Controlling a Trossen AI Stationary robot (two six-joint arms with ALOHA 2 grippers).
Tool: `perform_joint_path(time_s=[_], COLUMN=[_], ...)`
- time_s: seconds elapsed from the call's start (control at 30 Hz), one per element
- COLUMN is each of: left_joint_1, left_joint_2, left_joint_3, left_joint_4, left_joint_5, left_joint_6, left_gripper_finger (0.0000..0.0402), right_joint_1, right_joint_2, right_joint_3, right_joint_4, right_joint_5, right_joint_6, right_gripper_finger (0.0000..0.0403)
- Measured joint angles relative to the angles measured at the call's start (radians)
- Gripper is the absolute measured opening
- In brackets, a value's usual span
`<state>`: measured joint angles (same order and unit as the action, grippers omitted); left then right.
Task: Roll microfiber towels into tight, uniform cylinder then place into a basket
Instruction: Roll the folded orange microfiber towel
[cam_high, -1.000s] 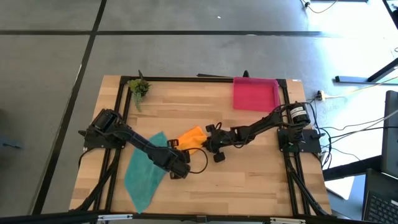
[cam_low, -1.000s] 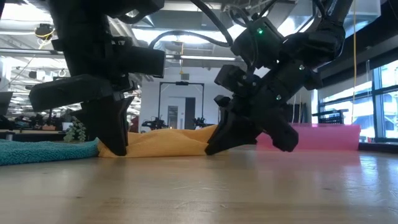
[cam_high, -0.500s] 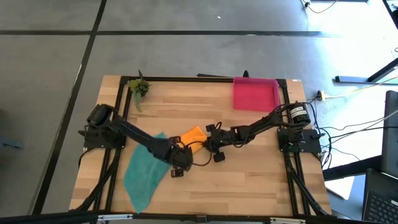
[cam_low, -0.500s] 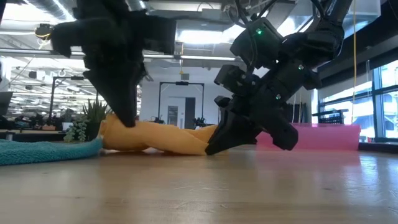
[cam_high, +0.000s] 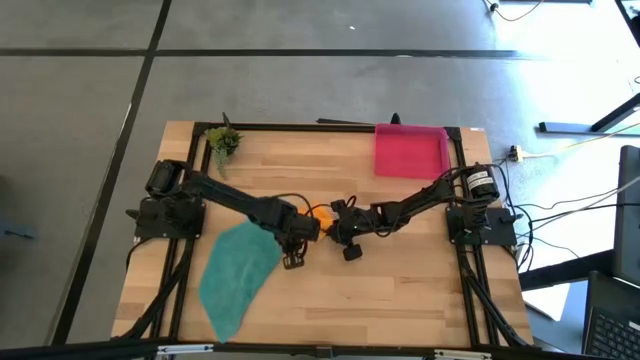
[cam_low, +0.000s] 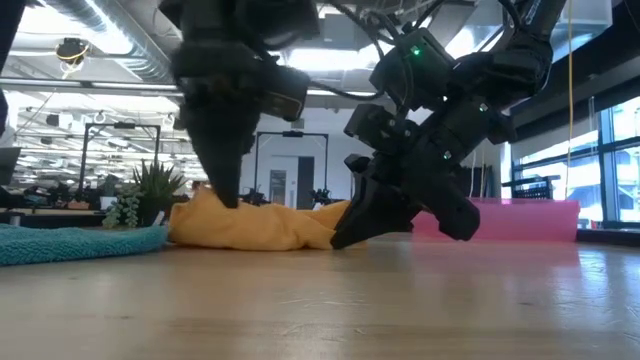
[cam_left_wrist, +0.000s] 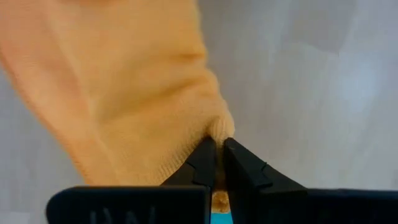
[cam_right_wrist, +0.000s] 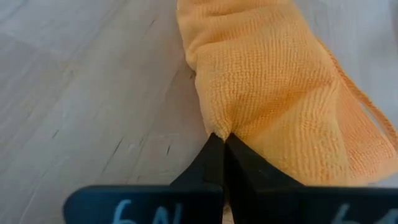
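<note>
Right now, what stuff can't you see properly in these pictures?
- orange towel, high view: both arms cover nearly all of it, so how tightly it is rolled cannot be told.
- basket, low view: only one pink wall shows; the right tool blocks its near end and the inside is hidden.
- teal towel, low view: cut off by the picture's edge.

Both arms reach in from the sides of the high view and meet near the frame's middle. The left gripper (cam_high: 303, 226) points down, its fingers (cam_left_wrist: 200, 163) pinched on a fold of the orange towel (cam_low: 255, 225). The right gripper (cam_high: 332, 229) slants in low from the right, its fingers (cam_right_wrist: 212, 158) clamped on the same towel.
</note>
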<state>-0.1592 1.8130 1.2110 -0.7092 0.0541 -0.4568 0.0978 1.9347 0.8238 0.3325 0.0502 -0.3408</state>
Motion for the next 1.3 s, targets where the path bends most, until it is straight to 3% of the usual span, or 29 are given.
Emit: perform_joint_path(time_s=[0.3,0.5,0.8,1.07,1.3], left_joint_1=[0.101,0.136,0.102,0.058,0.043], left_joint_2=[0.0,0.0,0.002,0.002,0.004], left_joint_3=[0.001,0.002,-0.034,-0.138,-0.171], left_joint_4=[-0.017,-0.049,-0.069,0.114,0.162], left_joint_5=[0.026,0.147,0.116,0.062,0.061], left_joint_6=[-0.066,-0.063,-0.065,-0.088,-0.089], left_gripper_finger=[0.0017,0.0017,0.0017,0.0017,0.0018], right_joint_1=[-0.001,-0.001,0.001,0.001,-0.012], right_joint_2=[0.0,0.0,-0.054,-0.111,-0.111], right_joint_3=[0.0,-0.001,-0.002,-0.004,0.098], right_joint_4=[-0.011,-0.013,-0.118,-0.173,-0.361], right_joint_5=[-0.026,-0.027,-0.075,-0.21,-0.29], right_joint_6=[0.0,0.001,0.028,0.147,0.243], right_gripper_finger=[0.0002,0.0002,0.0002,0.0002,0.0003])
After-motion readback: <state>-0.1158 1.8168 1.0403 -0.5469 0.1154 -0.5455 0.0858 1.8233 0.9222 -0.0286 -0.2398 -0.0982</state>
